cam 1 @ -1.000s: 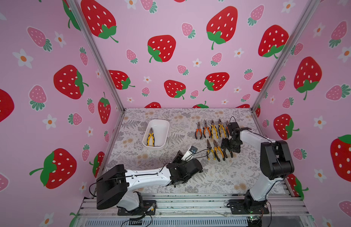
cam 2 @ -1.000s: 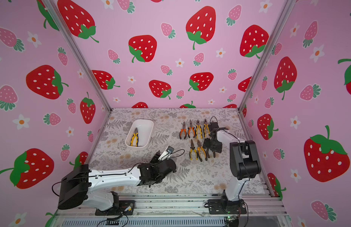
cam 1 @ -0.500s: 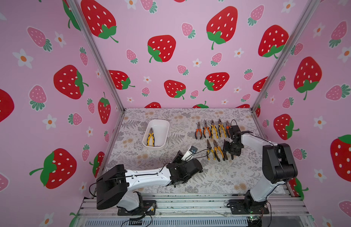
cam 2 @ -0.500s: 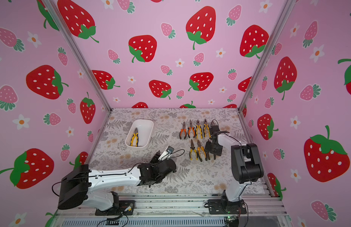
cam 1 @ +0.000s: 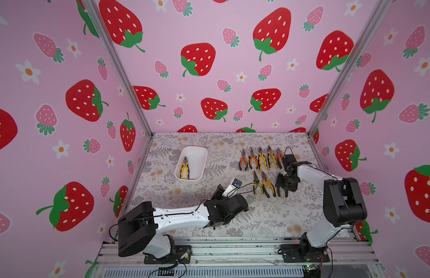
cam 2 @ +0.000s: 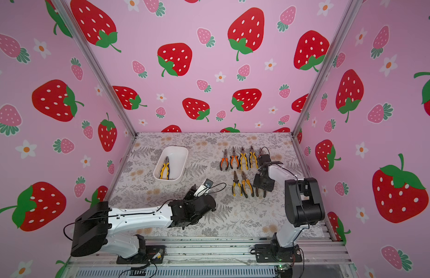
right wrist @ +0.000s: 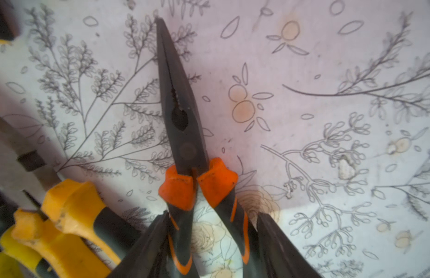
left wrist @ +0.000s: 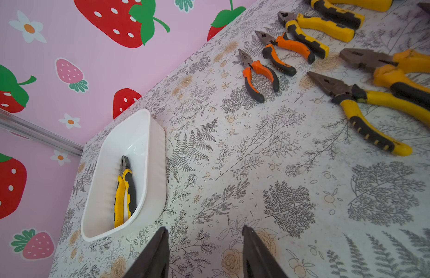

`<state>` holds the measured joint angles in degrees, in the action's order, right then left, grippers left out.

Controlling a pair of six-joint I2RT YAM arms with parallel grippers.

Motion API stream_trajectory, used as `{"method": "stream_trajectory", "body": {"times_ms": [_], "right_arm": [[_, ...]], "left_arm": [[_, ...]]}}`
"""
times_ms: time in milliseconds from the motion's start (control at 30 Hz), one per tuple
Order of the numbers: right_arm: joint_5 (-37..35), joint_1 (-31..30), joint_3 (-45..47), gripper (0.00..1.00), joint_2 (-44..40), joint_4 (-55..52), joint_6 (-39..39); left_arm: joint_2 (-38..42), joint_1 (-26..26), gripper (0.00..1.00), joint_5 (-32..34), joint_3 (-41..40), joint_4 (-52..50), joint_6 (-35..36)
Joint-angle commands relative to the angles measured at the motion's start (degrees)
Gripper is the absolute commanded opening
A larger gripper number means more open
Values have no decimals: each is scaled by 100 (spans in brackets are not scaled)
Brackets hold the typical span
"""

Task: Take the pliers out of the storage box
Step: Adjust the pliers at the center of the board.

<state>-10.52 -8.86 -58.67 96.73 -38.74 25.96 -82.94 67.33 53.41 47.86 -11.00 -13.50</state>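
The right arm has drawn back toward the robot and its fingers have narrowed. The right gripper (right wrist: 212, 213) now straddles the handles of orange-handled long-nose pliers (right wrist: 182, 125) lying flat on the table (right wrist: 329, 72), though whether it truly clamps them is unclear. The one pair left to fetch, yellow-and-black pliers (cam 1: 184, 168), lies in the storage box (cam 1: 199, 161) along its long axis, nose toward the back wall and handles toward the robot. The left gripper (left wrist: 204, 228), fingers spread around nothing, is on the nearer arm, and the box sits ahead of it and off to its left, well apart.
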Motion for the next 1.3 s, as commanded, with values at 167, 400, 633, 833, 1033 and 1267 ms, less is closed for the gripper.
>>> {"method": "stream_trajectory", "body": {"times_ms": [167, 400, 633, 833, 1033, 1267], "right_arm": [[77, 201, -332, 61, 163, -93, -130], [390, 192, -486, 60, 430, -15, -381], [46, 156, -393, 62, 307, 24, -586], [-56, 157, -246, 64, 16, 206, -822], [636, 122, -124, 67, -70, 461, -1100], [605, 95, -258, 72, 230, 301, -980]], "left_arm": [[50, -18, 51, 32, 130, -51, -20], [45, -18, 51, 43, 146, -60, -21], [-19, -19, 51, 38, 189, -94, -14], [-52, -18, 51, 25, 219, -104, -4], [-58, -18, 50, 21, 227, -122, -13], [-65, -18, 50, 21, 224, -135, -13]]}}
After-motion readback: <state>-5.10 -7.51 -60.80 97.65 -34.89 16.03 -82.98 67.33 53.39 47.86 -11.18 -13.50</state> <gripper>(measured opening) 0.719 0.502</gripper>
